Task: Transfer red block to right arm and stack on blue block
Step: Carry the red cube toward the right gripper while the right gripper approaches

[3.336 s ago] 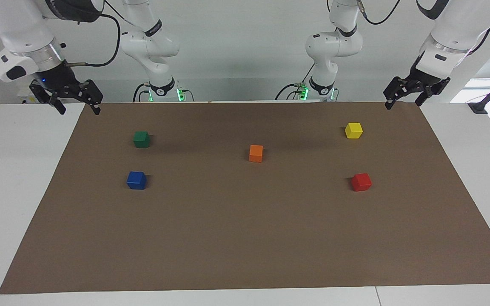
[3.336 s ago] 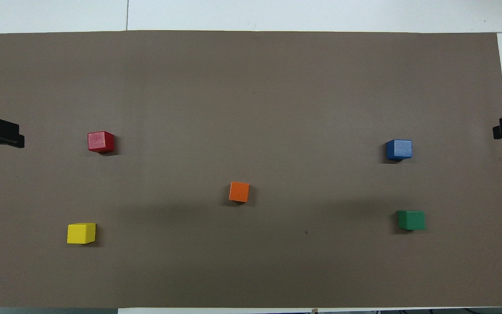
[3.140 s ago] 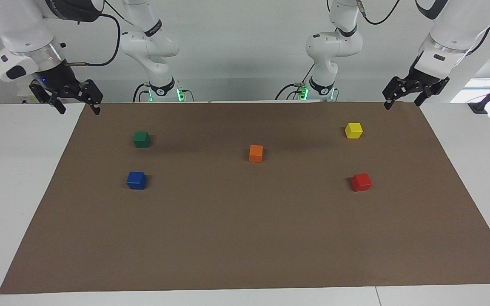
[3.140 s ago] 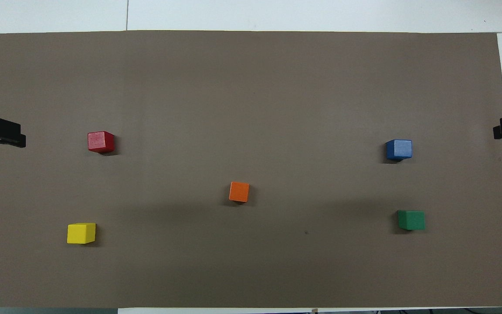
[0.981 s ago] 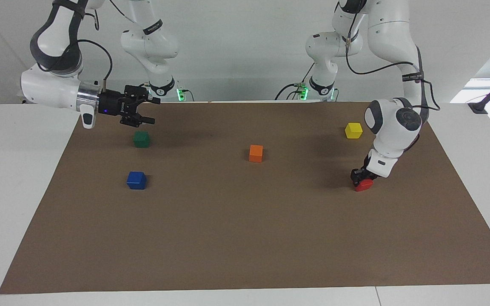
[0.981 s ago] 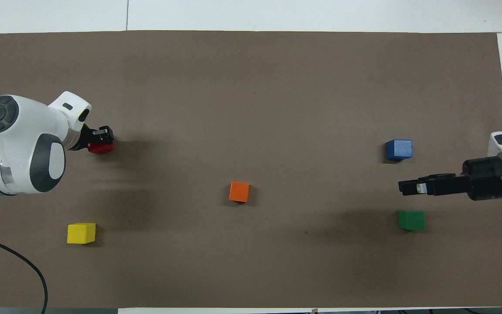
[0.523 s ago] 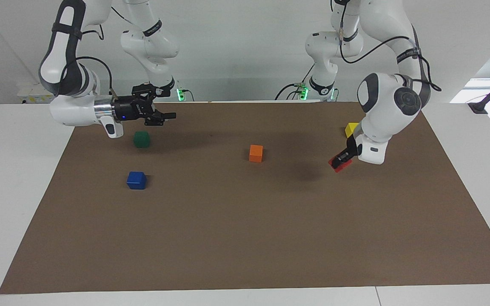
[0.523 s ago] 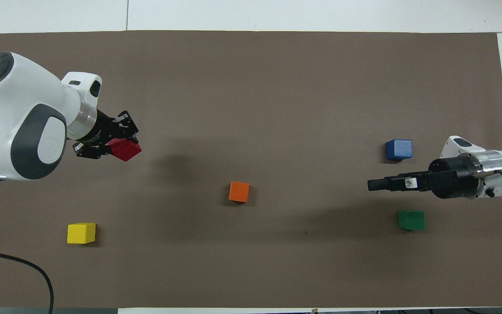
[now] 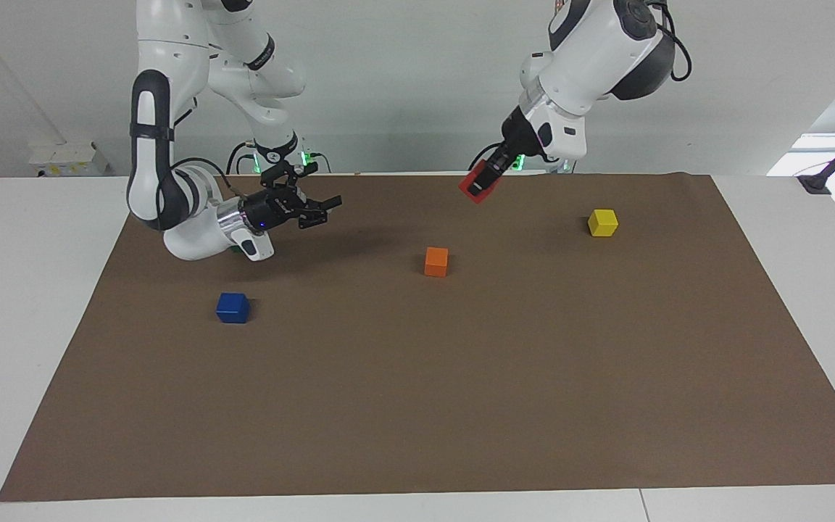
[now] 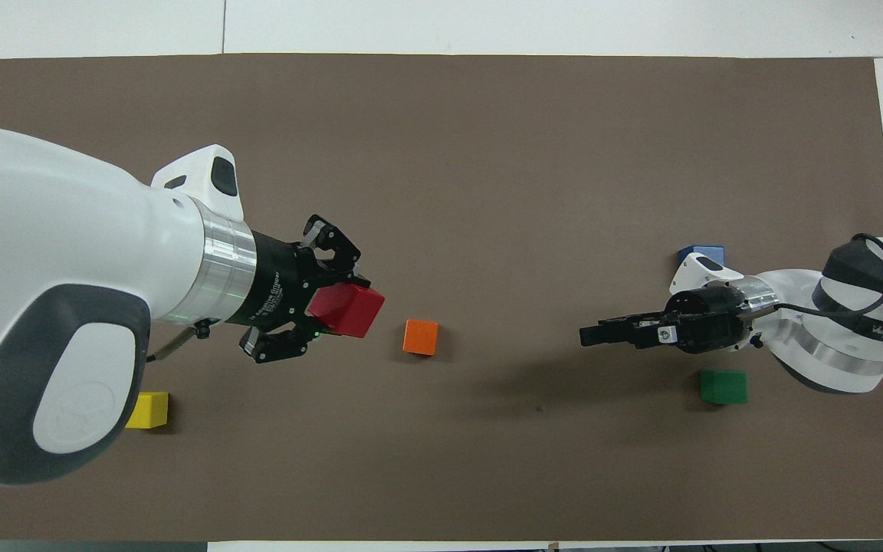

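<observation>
My left gripper [image 9: 480, 180] is shut on the red block [image 9: 472, 188] and holds it high in the air, tilted. In the overhead view the gripper [image 10: 334, 316] and the block [image 10: 347, 310] are over the mat beside the orange cube, toward the left arm's end. My right gripper [image 9: 322, 208] is open and empty, held level above the mat and pointing toward the left gripper. It also shows in the overhead view [image 10: 592, 335]. The blue block [image 9: 233, 307] sits on the mat toward the right arm's end. In the overhead view the blue block [image 10: 706, 251] is partly covered by the right wrist.
An orange cube [image 9: 436, 261] sits mid-mat between the two grippers. A yellow cube [image 9: 602, 222] lies toward the left arm's end. A green cube [image 10: 723, 386] lies near the right arm, mostly hidden by it in the facing view. All rest on a brown mat [image 9: 417, 406].
My left gripper has closed on the red block, lifted it off the mat and carried it high toward the middle. My right gripper has swung in toward the middle, past the green cube.
</observation>
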